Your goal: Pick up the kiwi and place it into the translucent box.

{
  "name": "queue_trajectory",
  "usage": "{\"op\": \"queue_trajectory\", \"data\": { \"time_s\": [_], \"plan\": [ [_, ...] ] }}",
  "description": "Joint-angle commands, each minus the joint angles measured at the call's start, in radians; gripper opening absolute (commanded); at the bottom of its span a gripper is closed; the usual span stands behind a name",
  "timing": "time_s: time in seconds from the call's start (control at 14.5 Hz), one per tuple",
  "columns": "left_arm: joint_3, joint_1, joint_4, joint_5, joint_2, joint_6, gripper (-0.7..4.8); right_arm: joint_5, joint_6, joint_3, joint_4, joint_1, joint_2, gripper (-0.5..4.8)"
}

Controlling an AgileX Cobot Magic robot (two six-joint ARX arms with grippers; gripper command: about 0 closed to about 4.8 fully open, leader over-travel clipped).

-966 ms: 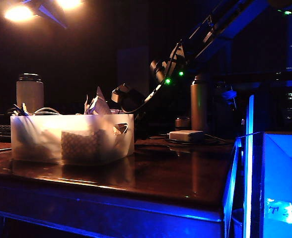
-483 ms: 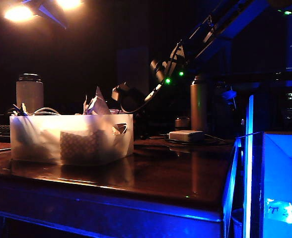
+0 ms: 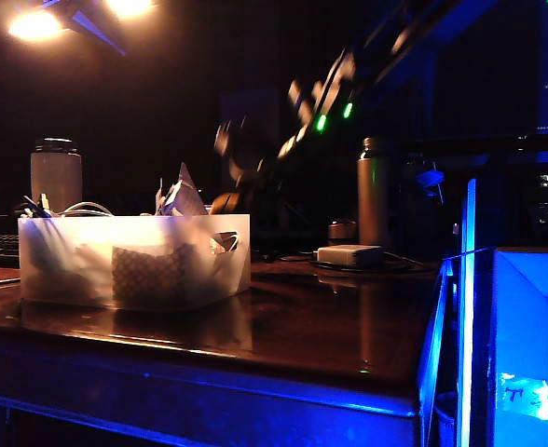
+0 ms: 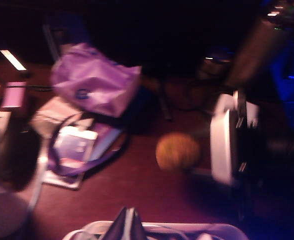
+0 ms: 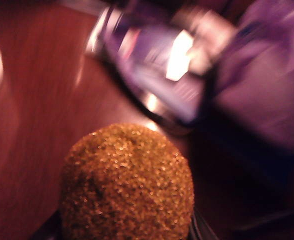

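Note:
The kiwi (image 5: 127, 185), golden-brown and fuzzy, fills the right wrist view with a dark finger on each side: my right gripper (image 5: 127, 227) is shut on it. In the left wrist view the kiwi (image 4: 177, 152) hangs above the dark table, held from the side by that gripper's white body. In the exterior view the right arm is blurred and the kiwi (image 3: 226, 201) shows just behind the far rim of the translucent box (image 3: 69, 265). My left gripper (image 4: 128, 226) sits over the box rim (image 4: 187, 229), its tips pressed together.
A purple bag (image 4: 94, 80) and flat packets lie on the table beyond the kiwi. A pale jar (image 3: 56, 175), a metal bottle (image 3: 374, 191), a small white device (image 3: 349, 254) and a glowing blue box (image 3: 526, 345) stand around.
The right gripper closed on the kiwi and is now moving up with it, blurred in the exterior view. The left arm has kept still.

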Motion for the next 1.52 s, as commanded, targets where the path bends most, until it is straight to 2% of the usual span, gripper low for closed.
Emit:
{"op": "queue_trajectory", "data": {
  "time_s": [0.07, 0.35, 0.83, 1.04, 1.1, 1.17, 1.38, 1.45, 1.52],
  "plan": [
    [0.002, -0.002, 0.005, 0.048, -0.006, 0.0, -0.05, -0.019, 0.009, 0.006, -0.059, -0.014, -0.098, 2.25],
    [0.002, -0.002, 0.008, 0.051, -0.006, -0.008, -0.05, -0.234, 0.138, 0.006, -0.113, -0.005, -0.213, 2.25],
    [0.002, -0.002, 0.01, 0.051, -0.006, -0.007, -0.05, -0.269, 0.136, -0.003, -0.214, 0.129, -0.219, 2.33],
    [0.002, -0.002, 0.009, 0.051, -0.006, -0.007, -0.05, -0.272, 0.136, -0.003, -0.243, 0.149, -0.2, 2.34],
    [0.002, -0.002, 0.008, 0.051, -0.006, -0.007, -0.05, -0.272, 0.136, -0.003, -0.256, 0.152, -0.196, 2.65],
    [0.002, -0.002, 0.008, 0.051, -0.006, -0.007, -0.05, -0.269, 0.136, -0.003, -0.256, 0.153, -0.195, 3.61],
    [0.002, -0.002, 0.008, 0.051, -0.006, -0.007, -0.05, -0.231, 0.134, -0.002, -0.246, 0.151, -0.196, 3.67],
    [0.002, -0.002, 0.008, 0.051, -0.006, -0.007, -0.06, -0.223, 0.135, -0.002, -0.246, 0.151, -0.196, 3.05],
    [0.002, -0.002, 0.006, 0.051, -0.007, -0.003, -0.06, -0.145, 0.136, -0.002, -0.244, 0.151, -0.199, 1.23]
  ]
}}
